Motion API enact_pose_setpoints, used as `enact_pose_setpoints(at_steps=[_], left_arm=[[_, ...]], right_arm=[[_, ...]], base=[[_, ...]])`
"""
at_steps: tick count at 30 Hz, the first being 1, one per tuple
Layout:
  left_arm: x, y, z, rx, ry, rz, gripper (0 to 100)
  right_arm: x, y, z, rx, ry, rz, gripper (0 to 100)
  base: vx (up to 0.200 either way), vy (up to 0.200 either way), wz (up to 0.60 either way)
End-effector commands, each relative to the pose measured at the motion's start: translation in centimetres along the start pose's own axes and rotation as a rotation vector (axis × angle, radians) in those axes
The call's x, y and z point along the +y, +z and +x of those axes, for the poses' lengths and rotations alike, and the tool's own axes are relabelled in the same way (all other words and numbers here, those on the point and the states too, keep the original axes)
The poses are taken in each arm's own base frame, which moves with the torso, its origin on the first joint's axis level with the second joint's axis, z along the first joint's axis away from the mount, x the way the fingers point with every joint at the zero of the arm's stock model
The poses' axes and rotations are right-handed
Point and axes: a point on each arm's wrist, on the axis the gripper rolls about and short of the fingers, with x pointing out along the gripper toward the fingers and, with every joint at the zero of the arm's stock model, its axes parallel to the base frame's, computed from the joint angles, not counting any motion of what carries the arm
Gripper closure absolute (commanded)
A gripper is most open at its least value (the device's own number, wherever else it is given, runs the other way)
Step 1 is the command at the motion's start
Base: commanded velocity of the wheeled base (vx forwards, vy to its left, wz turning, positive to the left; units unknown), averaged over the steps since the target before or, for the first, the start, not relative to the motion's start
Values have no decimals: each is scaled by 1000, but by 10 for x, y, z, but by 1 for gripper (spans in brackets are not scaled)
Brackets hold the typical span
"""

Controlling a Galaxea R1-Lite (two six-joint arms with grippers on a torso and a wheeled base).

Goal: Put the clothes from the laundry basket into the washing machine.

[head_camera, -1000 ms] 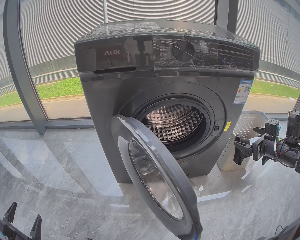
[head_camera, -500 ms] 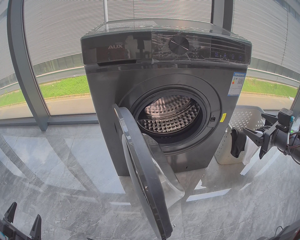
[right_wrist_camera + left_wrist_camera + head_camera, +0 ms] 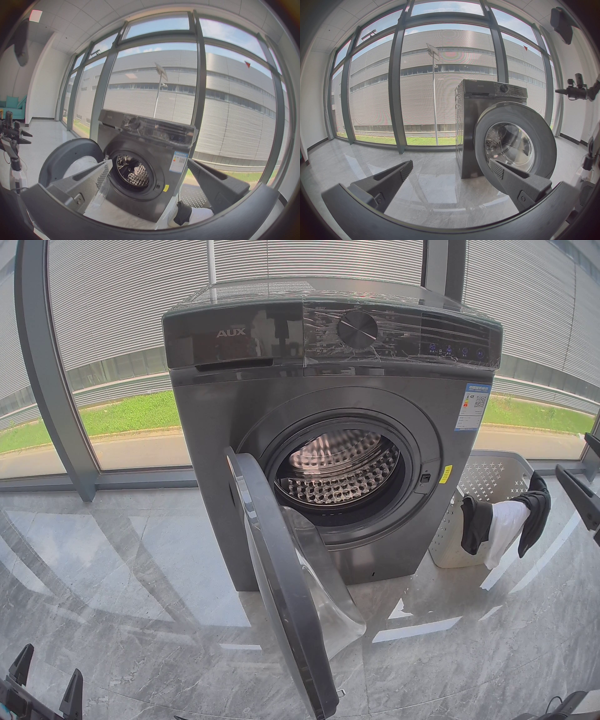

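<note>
Right gripper [image 3: 149, 163] hangs with its fingers spread wide and nothing between them, up near the laundry basket [image 3: 494, 474] on my right of the washing machine [image 3: 325, 396]. My left gripper [image 3: 450, 165] is just as wide and just as empty, low down and well apart from the machine on its door side.

The basket is white and perforated, standing on the floor just beside the machine's right flank. The clothes [image 3: 506, 524] are in it: a white piece between two dark ones, draped over its front rim and hanging down the outside.

The machine is dark grey, with plastic film over its control panel. Its round door [image 3: 281, 590] stands swung out toward me, hinged on the left of the opening, and I can see straight into the bare steel drum [image 3: 340, 474].

The floor [image 3: 125, 590] is glossy grey marble tile that mirrors the light around the machine. Behind the machine runs a tall window wall [image 3: 112, 334] with heavy dark frames; beyond it lie a strip of grass and a ribbed grey building. Far off to the machine's left a teal sofa [image 3: 12, 104] stands against a white wall.
</note>
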Motion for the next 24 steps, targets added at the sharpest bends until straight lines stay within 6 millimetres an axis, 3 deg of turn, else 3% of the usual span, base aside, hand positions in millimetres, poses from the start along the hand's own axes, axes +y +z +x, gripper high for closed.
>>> enact_pose_setpoints(at_steps=[1,12,24], left_arm=[[0,-5,0,0,-4,3,0],[0,-5,0,1,-7,-2,0],[0,-5,0,0,-5,-2,0]], right_arm=[[16,-12,-67,-118,-26,-20,0],[29,-48,-95,-86,-56,12,0],[33,-62,-100,-63,-51,20,0]], base=[[0,0,0],[0,0,0],[-200,0,0]])
